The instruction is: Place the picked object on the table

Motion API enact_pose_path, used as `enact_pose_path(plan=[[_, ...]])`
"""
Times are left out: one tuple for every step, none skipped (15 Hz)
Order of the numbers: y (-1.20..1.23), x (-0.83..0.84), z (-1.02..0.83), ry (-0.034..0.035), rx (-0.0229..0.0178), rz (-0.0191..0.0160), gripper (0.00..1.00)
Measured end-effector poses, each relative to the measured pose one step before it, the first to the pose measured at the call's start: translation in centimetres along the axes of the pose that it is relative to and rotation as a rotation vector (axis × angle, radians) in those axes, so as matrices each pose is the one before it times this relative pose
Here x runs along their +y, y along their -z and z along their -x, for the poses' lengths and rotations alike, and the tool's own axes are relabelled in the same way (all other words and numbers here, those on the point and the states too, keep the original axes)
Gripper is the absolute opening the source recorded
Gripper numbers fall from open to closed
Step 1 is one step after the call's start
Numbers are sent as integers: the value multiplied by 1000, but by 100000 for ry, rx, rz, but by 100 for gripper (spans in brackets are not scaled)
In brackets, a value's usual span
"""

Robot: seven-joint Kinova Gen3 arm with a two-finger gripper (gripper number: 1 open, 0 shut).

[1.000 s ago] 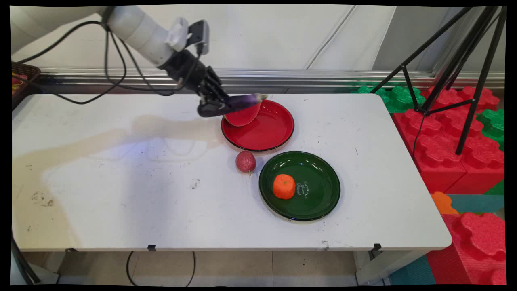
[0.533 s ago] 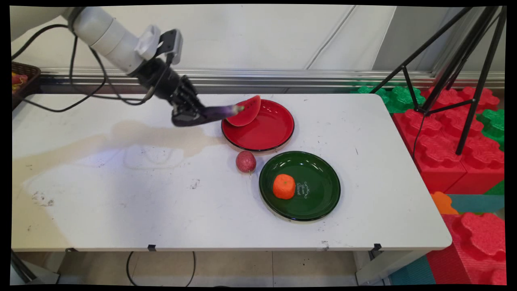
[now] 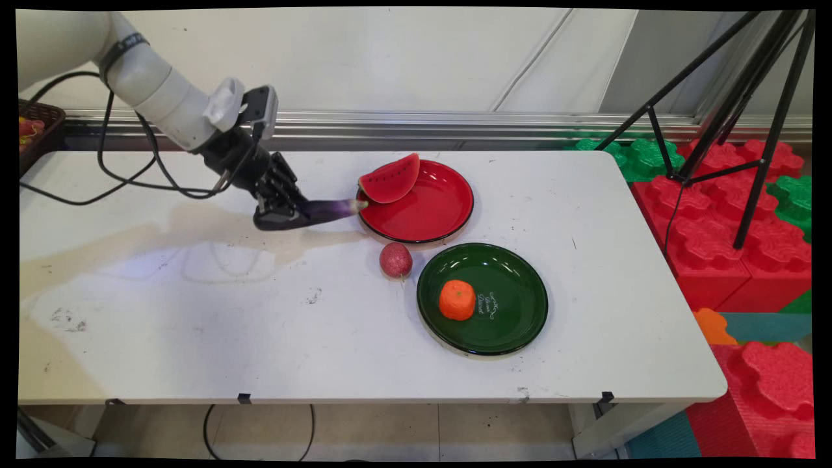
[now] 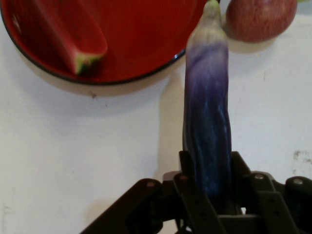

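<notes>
While the tool (image 3: pixel 286 214) hangs low over the counter (image 3: pixel 195 312), its fingers are clamped on the thick end of a purple eggplant (image 3: pixel 331 208), which juts right, its tip at the left rim of the red plate (image 3: pixel 448 208) bearing a watermelon slice (image 3: pixel 390 182). Nearer lie a reddish fruit (image 3: pixel 396 259) and a green plate (image 3: pixel 513 325) with an orange (image 3: pixel 456 299).
</notes>
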Motion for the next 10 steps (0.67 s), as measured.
enact_pose_path(plan=[[-228, 50, 263, 529, -470, 166, 0], [-366, 53, 341, 798, -567, 216, 0], [-430, 41, 369, 981, -587, 188, 0], [-450, 20, 321, 945, -558, 171, 0], [-328, 12, 217, 733, -404, 134, 0], [-318, 6, 204, 708, -358, 117, 0], [-347, -11, 250, 816, -424, 86, 0], [-216, -9, 157, 497, -301, 76, 0], [-281, -38, 235, 681, -353, 19, 0], [-168, -20, 166, 396, -274, 11, 0]])
